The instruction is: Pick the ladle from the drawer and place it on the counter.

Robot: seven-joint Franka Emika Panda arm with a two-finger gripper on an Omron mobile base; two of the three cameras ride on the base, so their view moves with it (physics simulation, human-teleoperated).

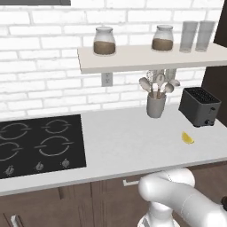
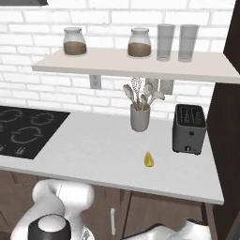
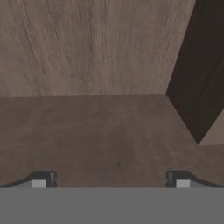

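the gripper [image 3: 111, 180] is standing wide open, with its two dark finger tips [image 3: 43, 179] far apart and nothing between them. it is pointing at a brown wood surface [image 3: 87, 87], and a darker wood panel [image 3: 201, 78] is showing at the right of the hand view. i cannot tell where the ladle is.

the counter [image 1: 128, 142] is lying wide and pale under the white brick wall [image 1: 40, 66]. a black cooktop [image 1: 40, 144] is sitting at the counter's left end. a grey cup of pale spoons and spatulas [image 1: 156, 99] is standing near the back edge of the counter, and a dark toaster [image 1: 199, 106] is sitting beside it at the right end. a small yellow lemon wedge [image 1: 187, 138] is lying close to the front edge, in front of the toaster.

a beige shelf [image 1: 150, 57] is hanging above the counter. two jars with brown stuff [image 1: 104, 41] and two clear glasses [image 1: 197, 36] are standing on it. the white arm [image 1: 177, 199] is rising in front of the dark cabinet fronts [image 1: 88, 199]
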